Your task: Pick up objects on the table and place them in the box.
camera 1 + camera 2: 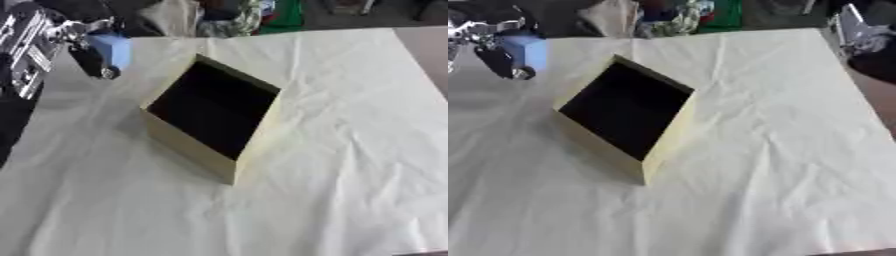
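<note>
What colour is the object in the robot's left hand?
Light blue object, held in the left hand; left eye view shows it best.

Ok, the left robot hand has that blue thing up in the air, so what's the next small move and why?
Probably carry it right, over the box's opening. The left robot hand holds the blue block up beyond the box's far left corner, not yet above its dark open inside, so letting go now would likely miss.

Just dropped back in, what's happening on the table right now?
The robot's left hand is up at the far left, its fingers curled round a light blue block, held above the cloth to the left of the box. The box sits open in the middle of the table, and its inside looks dark. A dark part near the right eye view's top right is the right arm, and its silver hand is clear to see.
</note>
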